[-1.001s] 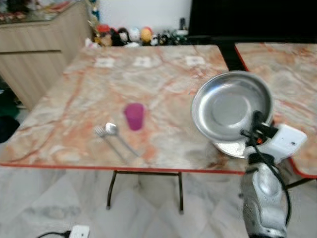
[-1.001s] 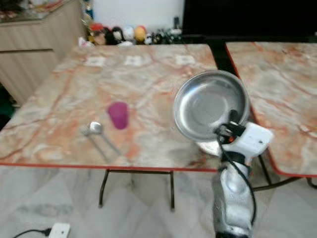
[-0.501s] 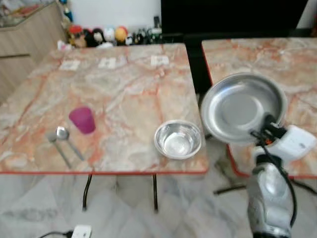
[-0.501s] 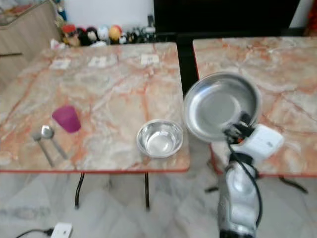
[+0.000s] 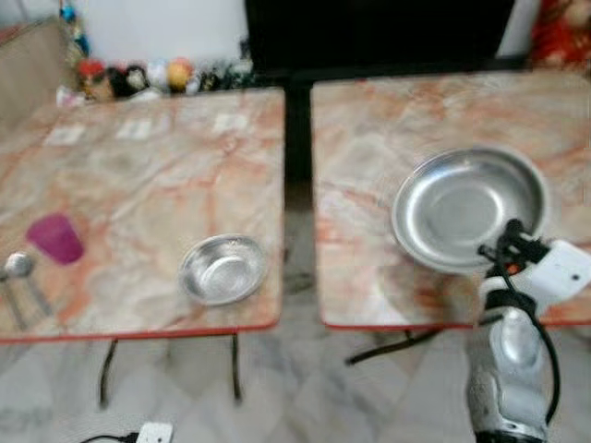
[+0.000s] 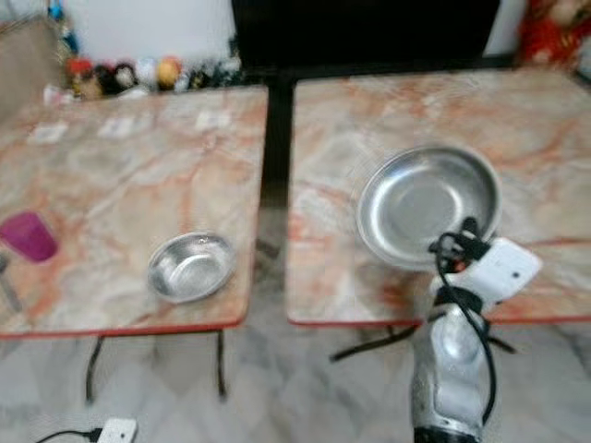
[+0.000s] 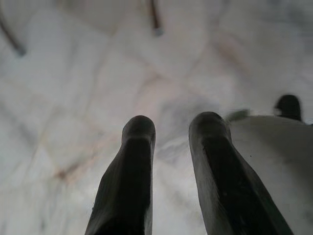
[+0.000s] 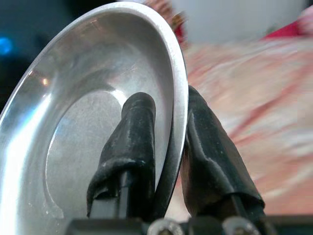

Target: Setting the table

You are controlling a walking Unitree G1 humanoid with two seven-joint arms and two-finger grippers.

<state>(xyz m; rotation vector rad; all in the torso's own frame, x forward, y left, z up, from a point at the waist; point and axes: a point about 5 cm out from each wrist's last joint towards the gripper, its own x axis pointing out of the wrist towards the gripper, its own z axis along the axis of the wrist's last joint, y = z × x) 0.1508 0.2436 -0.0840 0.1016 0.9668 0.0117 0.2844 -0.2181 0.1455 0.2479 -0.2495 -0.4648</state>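
Spoon (image 5: 16, 268) and a fork beside it lie at the far left edge of my view, at about nine o'clock, on the left counter (image 5: 138, 185). Just past them, toward two o'clock of the spoon, stands a pink cup (image 5: 55, 238). Further right, near the front right corner of that same counter, sits a small steel bowl (image 5: 223, 269), upright, well apart from the cup. Little paper cards (image 5: 138, 128) lie in a row toward the far edge, and a line of small toys (image 5: 138, 76) stands behind it at twelve o'clock. On the floor at six o'clock lies a white power strip (image 5: 152, 433).

A dark gap separates this counter from the right counter (image 5: 397, 120). Over the near part of the right counter I hold a large steel plate (image 5: 468, 208), tilted, its hollow facing me. My right fingers (image 8: 139, 142) pinch its rim at the plate's five o'clock, one finger inside the dish and the other behind it; my right gripper (image 5: 511, 242) sits at the end of my silver arm.

My left fingers (image 7: 137, 166) hang slightly spread over the pale marble floor (image 7: 73, 98), holding nothing.
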